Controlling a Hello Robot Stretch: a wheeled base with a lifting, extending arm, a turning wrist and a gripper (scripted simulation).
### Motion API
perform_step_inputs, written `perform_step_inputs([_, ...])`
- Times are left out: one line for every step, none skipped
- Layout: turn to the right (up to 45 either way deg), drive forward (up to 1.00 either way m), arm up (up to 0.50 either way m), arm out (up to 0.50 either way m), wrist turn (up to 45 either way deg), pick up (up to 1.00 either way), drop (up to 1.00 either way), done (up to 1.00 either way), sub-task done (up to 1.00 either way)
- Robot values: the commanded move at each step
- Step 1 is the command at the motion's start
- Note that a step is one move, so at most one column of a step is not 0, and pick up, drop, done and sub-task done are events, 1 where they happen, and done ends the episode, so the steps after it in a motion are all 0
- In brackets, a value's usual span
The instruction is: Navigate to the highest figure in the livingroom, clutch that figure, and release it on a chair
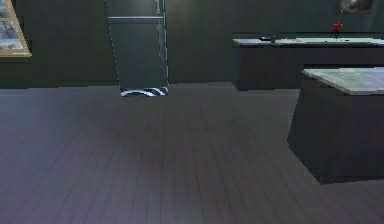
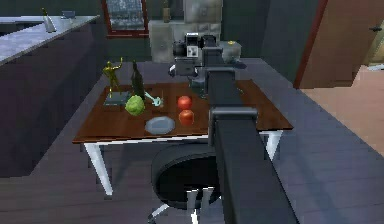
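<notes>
A small golden figure (image 2: 112,72) stands on the brown table (image 2: 255,112) near its far left corner, next to a dark bottle (image 2: 136,78). My arm (image 2: 235,140) reaches out over the table's middle. The gripper (image 2: 183,69) shows as a dark body left of the arm's far end, to the right of the figure and the bottle. Grey cabinets and the floor beyond the table lie behind it, so I cannot tell whether it holds anything. A dark round chair (image 2: 180,180) stands at the table's near side, left of the arm.
The table also bears a green round vegetable (image 2: 134,104), two red fruits (image 2: 184,101) and a grey plate (image 2: 159,124). A counter (image 2: 40,50) flanks the left. In the forward view, a fridge (image 1: 137,45), a long counter (image 1: 300,50) and an island (image 1: 345,110) border bare dark floor.
</notes>
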Motion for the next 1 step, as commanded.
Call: perform_step_inputs([0.0,0.0,0.0,0.0,0.0,0.0,1.0,0.0,0.0])
